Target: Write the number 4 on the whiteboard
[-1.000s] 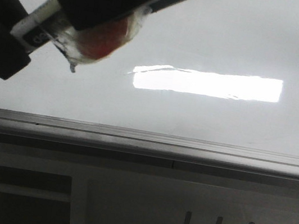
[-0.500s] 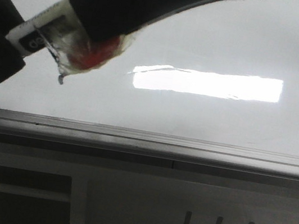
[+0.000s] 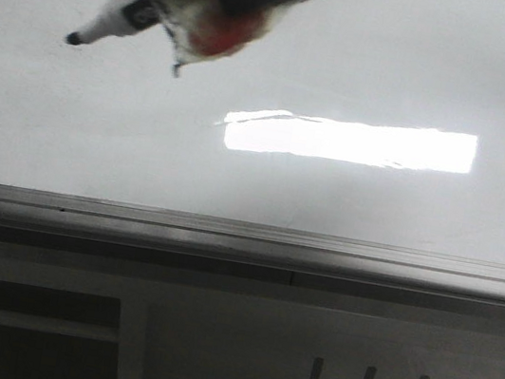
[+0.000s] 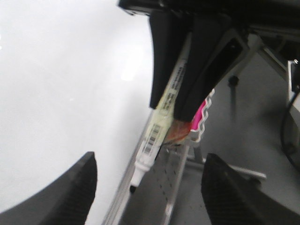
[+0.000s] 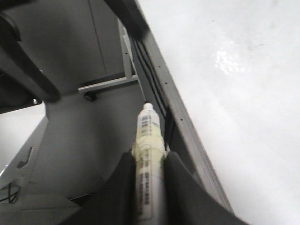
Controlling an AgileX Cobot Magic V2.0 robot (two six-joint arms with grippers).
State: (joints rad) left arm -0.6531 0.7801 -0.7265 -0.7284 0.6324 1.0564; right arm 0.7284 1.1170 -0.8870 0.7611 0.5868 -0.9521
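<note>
I've got the marker (image 3: 131, 14) clamped mid-barrel in right claw (image 5: 149, 164), tip over whiteboard (image 3: 368, 64) near its left edge. Light, stiff, slick barrel w/ tape wrap; looks secure. Left claw (image 4: 147, 187) spread apart, holding nothing. No number 4 visible yet.

Glossy smooth whiteboard (image 3: 370, 54) with brushed grey metal edge rail (image 3: 245, 238); white plastic marker (image 3: 136, 12) under matt black tool (image 5: 149, 174).
</note>
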